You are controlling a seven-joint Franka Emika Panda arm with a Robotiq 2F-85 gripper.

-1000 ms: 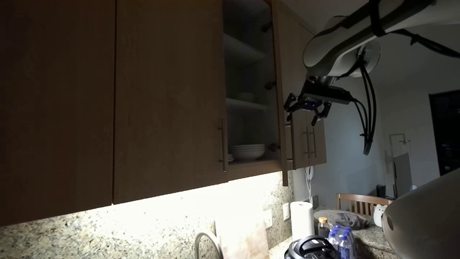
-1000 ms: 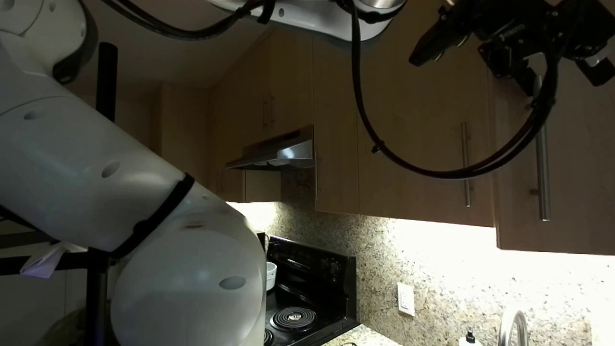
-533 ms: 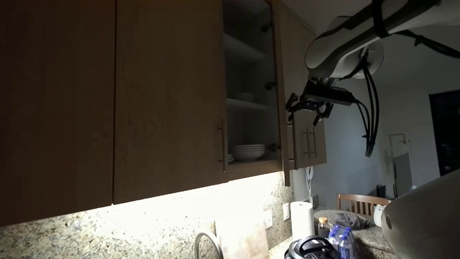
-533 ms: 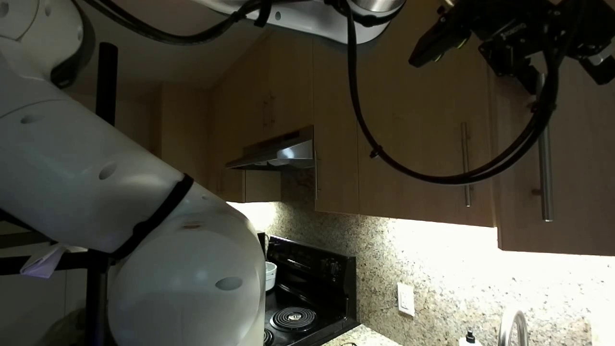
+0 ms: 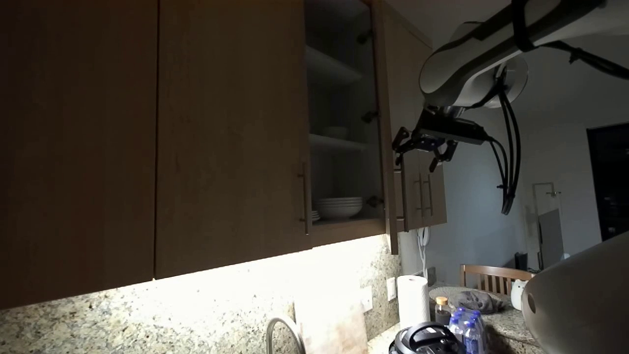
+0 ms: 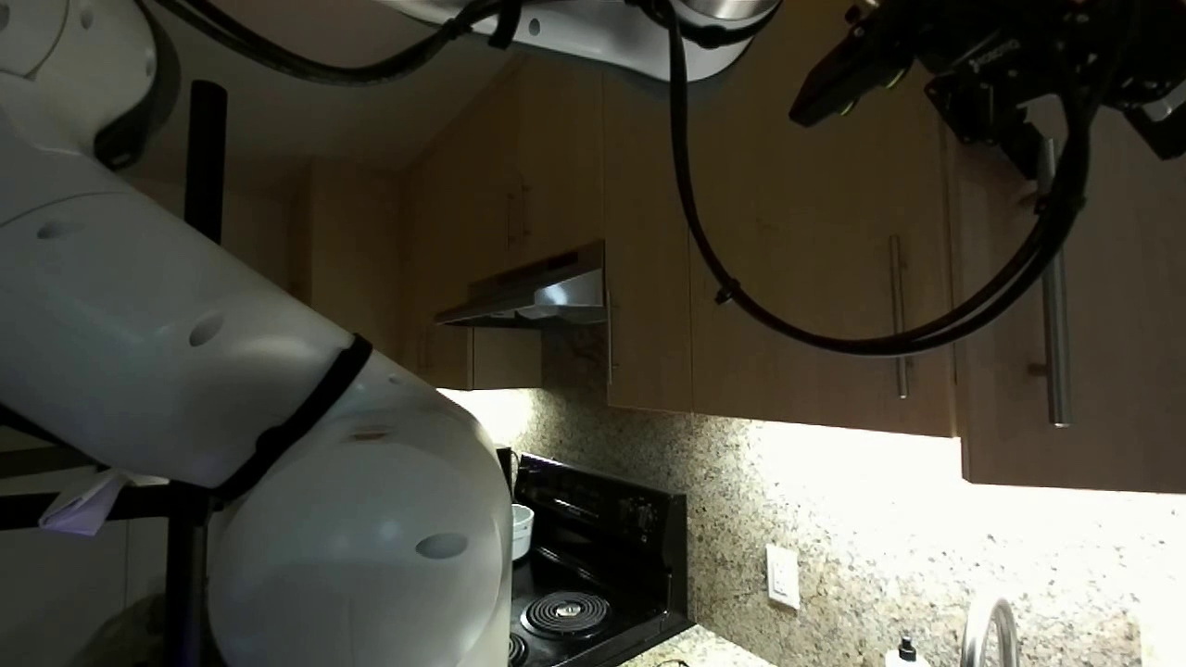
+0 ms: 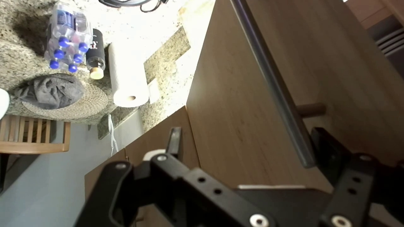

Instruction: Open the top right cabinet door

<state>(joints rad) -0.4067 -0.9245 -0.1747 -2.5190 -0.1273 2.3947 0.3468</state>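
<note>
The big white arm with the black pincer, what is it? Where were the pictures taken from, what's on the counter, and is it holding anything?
That is a robot arm, a machine that bends at its joints. Its pincer grabs like your finger and thumb. Two cameras watch from outside the robot; a third rides on its wrist, and there things look upside down. On the counter are a paper towel roll, bottles with blue caps, a dark bottle and a crumpled gray cloth. The pincer is holding nothing: it is open near the upper end of a metal handle. I can't tell if it touches. That handle belongs to a cabinet door, which stands open.
</note>
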